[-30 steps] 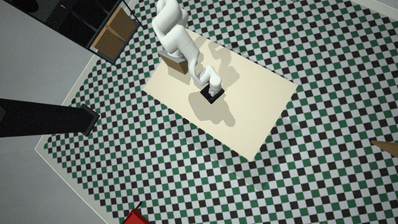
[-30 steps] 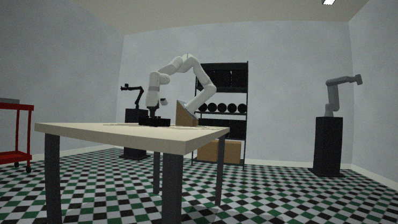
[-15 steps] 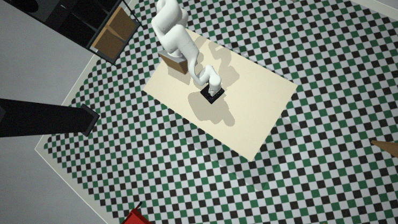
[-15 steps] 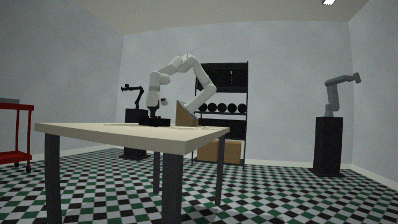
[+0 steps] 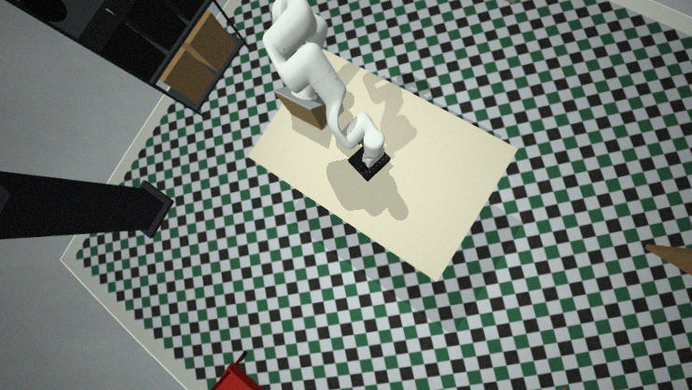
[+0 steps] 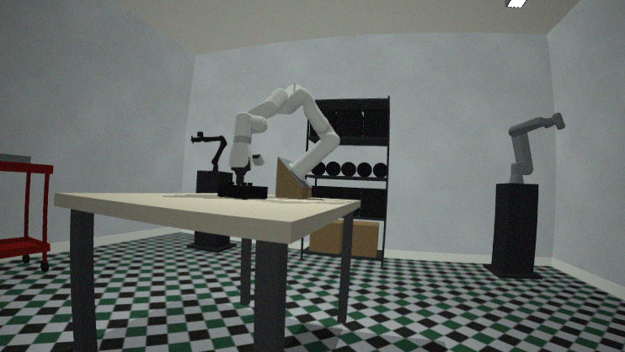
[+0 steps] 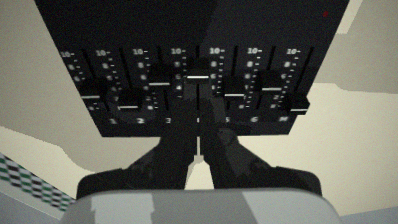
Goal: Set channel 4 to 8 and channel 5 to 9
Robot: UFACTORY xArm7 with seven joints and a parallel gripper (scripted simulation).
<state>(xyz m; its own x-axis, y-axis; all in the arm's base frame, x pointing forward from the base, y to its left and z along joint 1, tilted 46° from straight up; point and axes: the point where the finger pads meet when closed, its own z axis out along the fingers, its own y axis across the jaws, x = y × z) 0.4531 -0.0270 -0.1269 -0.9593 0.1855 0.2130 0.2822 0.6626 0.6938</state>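
Observation:
The black lighting desk (image 5: 359, 169) (image 6: 255, 191) (image 7: 150, 30) stands flat on the cream table (image 5: 435, 193) (image 6: 196, 210) (image 7: 340, 140). In the wrist view it shows seven faders with scales up to 10. My gripper (image 7: 197, 94) (image 5: 370, 159) (image 6: 239, 179) is shut with nothing between its fingers. Its tips rest just below the channel 4 cap (image 7: 198, 77) and touch it. That cap's white line stands higher than the others. The channel 5 cap (image 7: 234, 94) sits lower, to the right of the fingers. The channel 3 cap (image 7: 159, 83) is to the left.
The arm's wedge-shaped base (image 5: 302, 108) (image 6: 288, 181) stands on the table behind the desk. A black shelf (image 6: 349, 144), a red cart (image 6: 26, 210) and a second arm on a black pedestal (image 6: 515, 218) stand around the room, away from the table.

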